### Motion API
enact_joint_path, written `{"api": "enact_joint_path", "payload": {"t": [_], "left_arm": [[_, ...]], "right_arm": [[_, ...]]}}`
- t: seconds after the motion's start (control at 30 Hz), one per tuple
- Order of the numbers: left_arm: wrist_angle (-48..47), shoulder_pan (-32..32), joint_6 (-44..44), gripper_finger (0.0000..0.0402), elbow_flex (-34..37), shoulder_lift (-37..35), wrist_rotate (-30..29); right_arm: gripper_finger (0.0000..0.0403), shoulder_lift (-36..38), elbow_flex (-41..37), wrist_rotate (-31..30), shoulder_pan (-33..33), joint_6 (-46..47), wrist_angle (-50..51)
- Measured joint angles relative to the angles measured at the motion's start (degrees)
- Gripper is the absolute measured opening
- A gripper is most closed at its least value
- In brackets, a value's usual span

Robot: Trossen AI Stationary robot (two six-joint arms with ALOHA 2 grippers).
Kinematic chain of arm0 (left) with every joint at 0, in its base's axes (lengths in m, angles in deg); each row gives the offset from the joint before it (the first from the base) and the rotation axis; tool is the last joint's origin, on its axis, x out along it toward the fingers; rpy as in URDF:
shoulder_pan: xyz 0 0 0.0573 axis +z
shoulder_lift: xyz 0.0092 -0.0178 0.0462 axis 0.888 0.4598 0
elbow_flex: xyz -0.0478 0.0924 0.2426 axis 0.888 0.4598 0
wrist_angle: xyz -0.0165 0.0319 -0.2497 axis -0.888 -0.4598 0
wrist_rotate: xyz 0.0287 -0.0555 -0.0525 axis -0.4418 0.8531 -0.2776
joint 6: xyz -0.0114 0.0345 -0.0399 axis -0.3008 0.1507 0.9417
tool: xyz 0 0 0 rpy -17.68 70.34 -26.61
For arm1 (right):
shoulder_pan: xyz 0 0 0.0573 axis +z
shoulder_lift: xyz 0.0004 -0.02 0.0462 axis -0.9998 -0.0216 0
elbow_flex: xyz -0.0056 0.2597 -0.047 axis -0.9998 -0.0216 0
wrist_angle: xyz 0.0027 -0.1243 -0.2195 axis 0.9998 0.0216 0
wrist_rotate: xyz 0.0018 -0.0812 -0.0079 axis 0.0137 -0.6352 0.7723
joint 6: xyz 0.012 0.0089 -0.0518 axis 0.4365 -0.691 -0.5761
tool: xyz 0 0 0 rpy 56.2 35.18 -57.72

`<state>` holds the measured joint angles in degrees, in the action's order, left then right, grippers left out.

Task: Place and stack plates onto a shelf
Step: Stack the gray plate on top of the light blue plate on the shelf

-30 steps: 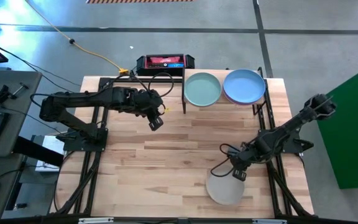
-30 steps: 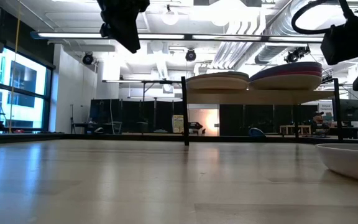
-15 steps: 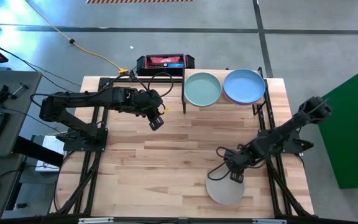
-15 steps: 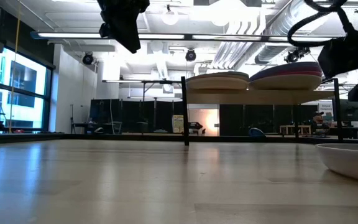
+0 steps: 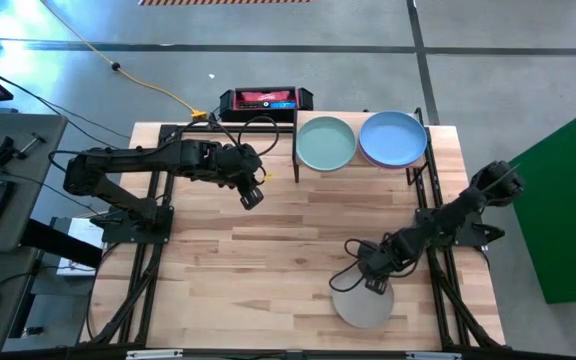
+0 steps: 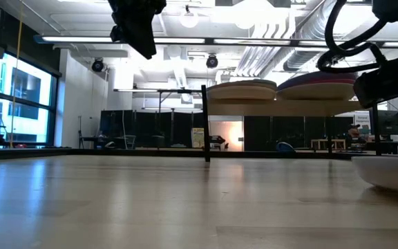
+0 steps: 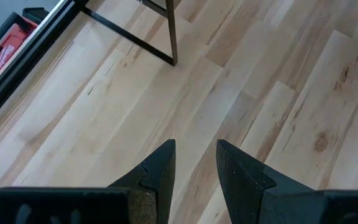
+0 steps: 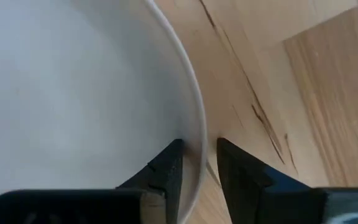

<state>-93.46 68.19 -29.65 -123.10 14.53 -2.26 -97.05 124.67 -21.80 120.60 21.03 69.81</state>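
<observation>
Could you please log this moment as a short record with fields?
left gripper: raised over bare tabletop left of the shelf, fingers slightly apart, holding nothing
right gripper: low at the beige plate, fingers straddling its rim
shelf: two stacks, mint green plate topping one, blue plate the other
table: beige plate near the front edge

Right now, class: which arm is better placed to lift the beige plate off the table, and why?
The right. The right gripper straddles the beige plate's rim, a finger on each side. The left gripper hangs over bare table, far off.
</observation>
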Motion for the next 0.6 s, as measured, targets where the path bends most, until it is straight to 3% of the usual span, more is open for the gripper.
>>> {"api": "enact_joint_path", "payload": {"t": [0.2, 0.4, 0.6], "left_arm": [[-0.01, 0.00, -0.01, 0.0103, 0.00, 0.00, 0.00], [-0.01, 0.00, -0.02, 0.0103, 0.00, 0.00, 0.00], [-0.03, 0.02, -0.03, 0.0104, 0.00, 0.00, 0.00]], "right_arm": [[0.0013, 0.00, -0.03, 0.86, -0.04, 3.53, 0.13], [0.0003, 1.08, 0.26, 3.35, 0.02, 3.52, 0.15], [0.0000, 5.92, 0.91, 1.47, -0.64, 3.71, 1.75]]}}
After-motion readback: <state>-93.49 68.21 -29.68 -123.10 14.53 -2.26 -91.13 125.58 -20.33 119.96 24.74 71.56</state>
